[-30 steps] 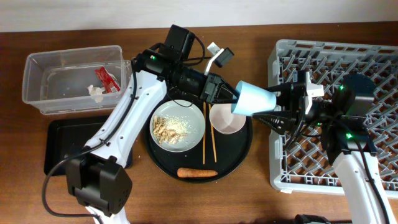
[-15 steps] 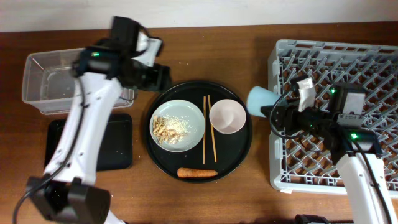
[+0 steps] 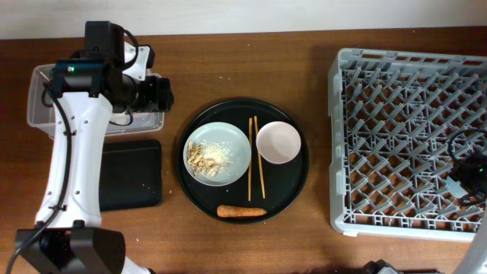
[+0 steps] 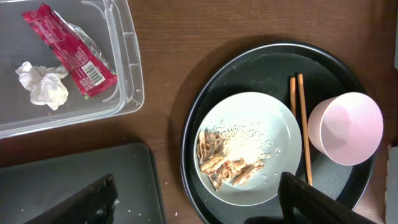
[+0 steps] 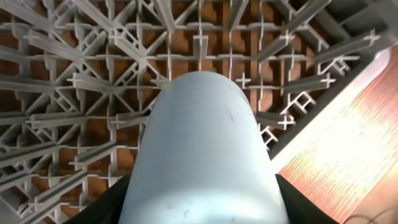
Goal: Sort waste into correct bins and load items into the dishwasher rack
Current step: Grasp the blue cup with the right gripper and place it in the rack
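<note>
My left gripper [image 4: 199, 210] hangs open and holds nothing, above the gap between the shallow black tray [image 4: 68, 183] and the pale plate [image 4: 249, 146] of beige food scraps [image 4: 227, 157]. In the overhead view the left gripper [image 3: 158, 93] sits by the clear box [image 3: 46, 84]. That box holds the red wrapper [image 4: 69, 46] and the white scrap [image 4: 42, 84]. Chopsticks [image 3: 255, 156], white bowl [image 3: 278, 142] and carrot [image 3: 240, 211] lie on the round tray [image 3: 297, 190]. My right gripper [image 5: 202, 211] is shut on the light-blue cup [image 5: 202, 143] over the dishwasher rack [image 5: 81, 93].
The rack [image 3: 411, 137] fills the right side of the table. Only a bit of the right arm [image 3: 470, 171] shows at the overhead view's right edge. In the right wrist view, bare wooden table [image 5: 354, 149] lies past the rack's corner.
The left gripper let go of the cup, opened and swung back left to the clear box. The right gripper took the cup and carried it right, over the rack.
</note>
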You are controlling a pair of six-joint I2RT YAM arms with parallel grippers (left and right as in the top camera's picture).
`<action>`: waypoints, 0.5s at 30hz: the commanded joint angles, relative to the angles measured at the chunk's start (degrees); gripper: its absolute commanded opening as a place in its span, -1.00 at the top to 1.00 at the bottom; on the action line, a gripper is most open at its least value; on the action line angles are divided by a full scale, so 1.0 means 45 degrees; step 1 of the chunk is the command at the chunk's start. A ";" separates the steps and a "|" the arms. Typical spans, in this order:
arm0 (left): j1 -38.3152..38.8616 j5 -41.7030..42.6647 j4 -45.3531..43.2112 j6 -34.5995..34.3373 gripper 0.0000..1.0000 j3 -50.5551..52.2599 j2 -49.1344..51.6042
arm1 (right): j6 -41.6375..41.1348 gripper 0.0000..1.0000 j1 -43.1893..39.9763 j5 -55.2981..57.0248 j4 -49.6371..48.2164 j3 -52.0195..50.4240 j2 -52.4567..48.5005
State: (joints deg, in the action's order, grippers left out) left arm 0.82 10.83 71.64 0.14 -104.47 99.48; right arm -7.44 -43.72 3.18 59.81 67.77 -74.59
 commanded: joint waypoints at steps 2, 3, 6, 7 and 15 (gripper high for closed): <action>-0.0053 -0.0034 0.0058 -0.0083 -0.64 -0.0039 -0.0141 | -0.0471 -0.47 -0.0267 -0.0442 -0.0044 0.0228 -0.1841; -0.0053 -0.0034 0.0058 -0.0083 -0.64 -0.0034 -0.0141 | -0.0471 -0.59 -0.0267 -0.0661 -0.0039 0.0228 -0.2234; -0.0053 -0.0034 0.0214 -0.0083 -0.65 -0.0039 -0.0141 | -0.0461 -0.62 -0.0267 -0.2356 -0.0170 0.0340 -0.2225; -0.0053 -0.0034 0.0257 -0.0078 -0.66 -0.0039 -0.0141 | -0.0447 -0.61 -0.0262 -0.3337 -0.0136 0.0471 -0.2108; -0.0053 -0.0034 0.0296 -0.0083 -0.98 -0.0034 -0.0136 | 0.2030 -0.56 0.8315 -0.5217 -0.1360 0.1341 -0.0593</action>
State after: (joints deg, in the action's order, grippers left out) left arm 0.86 10.85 73.08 -0.23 -104.47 99.48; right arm -1.23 -15.14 -22.22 55.92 73.23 -76.14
